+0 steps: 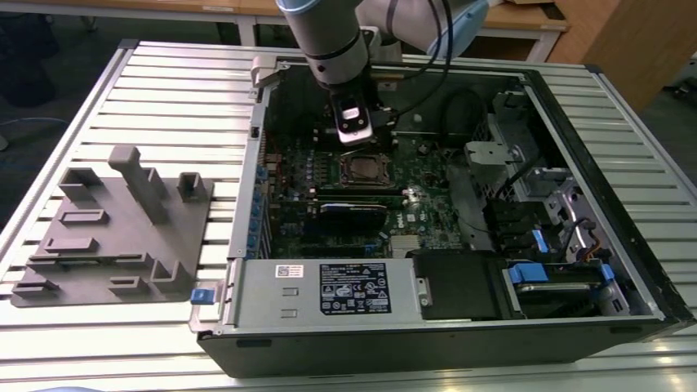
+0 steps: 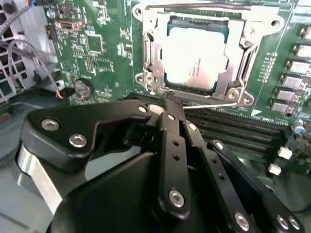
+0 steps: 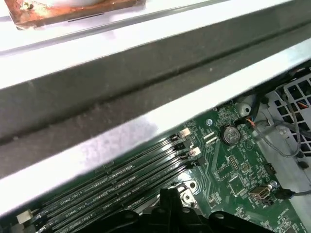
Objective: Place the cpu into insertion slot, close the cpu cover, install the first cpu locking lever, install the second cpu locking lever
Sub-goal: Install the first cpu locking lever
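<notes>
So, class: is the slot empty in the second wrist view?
No: the cpu lies in the slot, with the silvery cover framing its top.

In the exterior view my arm blocks part of the case wall at twelve o'clock from the insertion slot, whose contents are too small for me to tell. In the second wrist view the hand, itself cut by the frame, hides part of the memory slots and a bit of the cpu cover's nearest edge.
</notes>
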{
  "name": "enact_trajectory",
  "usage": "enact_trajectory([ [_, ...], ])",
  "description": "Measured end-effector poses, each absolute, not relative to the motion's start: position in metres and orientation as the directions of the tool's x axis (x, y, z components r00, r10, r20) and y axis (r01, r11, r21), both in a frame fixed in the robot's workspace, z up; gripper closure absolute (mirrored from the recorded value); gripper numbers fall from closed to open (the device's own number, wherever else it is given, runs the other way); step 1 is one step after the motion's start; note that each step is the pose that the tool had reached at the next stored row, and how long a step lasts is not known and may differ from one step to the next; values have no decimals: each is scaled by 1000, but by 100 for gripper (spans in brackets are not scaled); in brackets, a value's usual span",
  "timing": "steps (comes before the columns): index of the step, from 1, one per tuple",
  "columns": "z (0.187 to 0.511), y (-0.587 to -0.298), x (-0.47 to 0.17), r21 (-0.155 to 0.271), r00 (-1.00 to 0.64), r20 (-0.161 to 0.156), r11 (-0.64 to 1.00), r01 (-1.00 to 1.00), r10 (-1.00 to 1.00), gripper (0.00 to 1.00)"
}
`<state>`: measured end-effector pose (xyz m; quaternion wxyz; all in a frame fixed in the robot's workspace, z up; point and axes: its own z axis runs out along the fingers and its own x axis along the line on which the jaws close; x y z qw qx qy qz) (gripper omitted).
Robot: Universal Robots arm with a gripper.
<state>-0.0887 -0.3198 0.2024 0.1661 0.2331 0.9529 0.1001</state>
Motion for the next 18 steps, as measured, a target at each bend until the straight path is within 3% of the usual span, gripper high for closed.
enact_trajectory([
  [8, 202, -320, -89, 326, -829, -238, 845, 423, 506, 89],
  [18, 201, -319, -92, 341, -822, -229, 834, 435, 522, 89],
])
